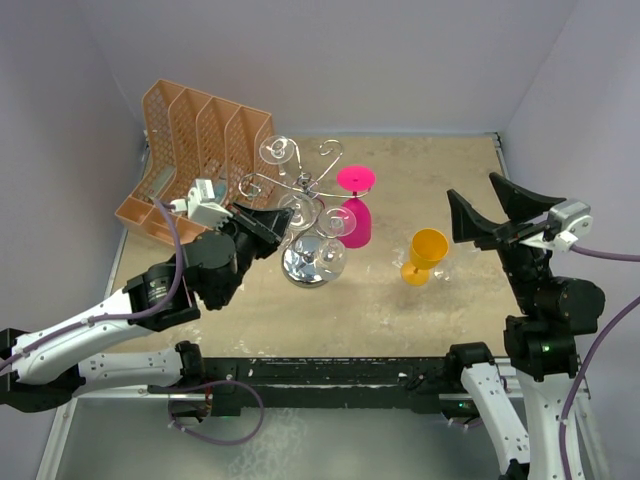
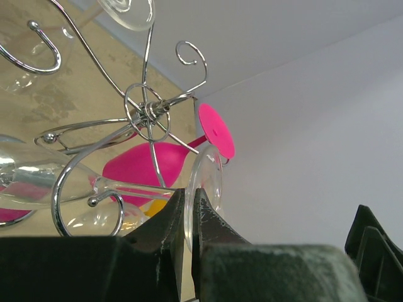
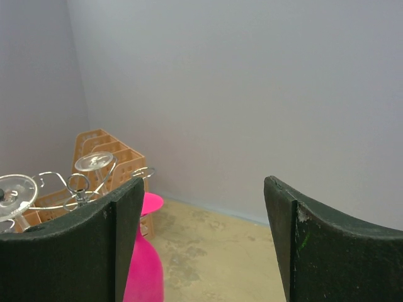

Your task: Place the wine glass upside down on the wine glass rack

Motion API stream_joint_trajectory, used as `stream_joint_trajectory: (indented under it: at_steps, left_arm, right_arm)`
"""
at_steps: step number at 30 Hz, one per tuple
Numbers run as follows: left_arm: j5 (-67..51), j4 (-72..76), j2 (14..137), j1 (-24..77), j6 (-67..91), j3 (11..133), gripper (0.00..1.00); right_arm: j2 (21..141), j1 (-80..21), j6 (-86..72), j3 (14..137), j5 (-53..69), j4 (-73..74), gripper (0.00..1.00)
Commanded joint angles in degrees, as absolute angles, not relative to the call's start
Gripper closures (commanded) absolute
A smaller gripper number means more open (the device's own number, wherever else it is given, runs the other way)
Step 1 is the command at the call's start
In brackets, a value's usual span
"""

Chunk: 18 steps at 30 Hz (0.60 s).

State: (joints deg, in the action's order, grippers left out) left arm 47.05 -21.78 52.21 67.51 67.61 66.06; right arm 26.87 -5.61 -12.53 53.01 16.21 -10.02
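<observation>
The chrome wine glass rack (image 1: 313, 262) stands mid-table, and its hub and scroll arms fill the left wrist view (image 2: 148, 113). My left gripper (image 1: 283, 223) is shut on the foot rim of a clear wine glass (image 2: 206, 179). The glass lies tilted, its stem (image 2: 132, 186) running left past a curled arm. A second clear glass (image 1: 278, 150) hangs on a back arm. A pink glass (image 1: 357, 215) is upside down at the rack's right side. My right gripper (image 1: 500, 215) is open and empty, raised at the right (image 3: 201, 251).
An orange plastic file organizer (image 1: 195, 150) stands at the back left, close behind the left arm. A yellow glass (image 1: 425, 255) stands on the table between the rack and the right arm. Grey walls close in the back and both sides.
</observation>
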Motion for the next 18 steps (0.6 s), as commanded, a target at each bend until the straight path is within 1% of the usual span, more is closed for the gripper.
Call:
stream_joint_trajectory:
  at_steps: [1, 7, 18]
  left_arm:
    - [52.07, -17.33, 51.26, 67.24, 68.34, 66.76, 1.00]
    - [56.55, -18.48, 50.93, 67.24, 68.94, 66.67, 1.00]
    - [60.07, -20.83, 48.35, 67.24, 70.35, 65.33, 1.00]
  right_arm:
    - [25.89, -5.80, -13.64, 53.12, 14.86, -12.40, 0.22]
    - [26.10, -5.84, -14.04, 53.13, 14.26, -12.65, 0.22]
    - [26.36, -5.80, -14.79, 52.70, 14.06, -12.64, 0.22]
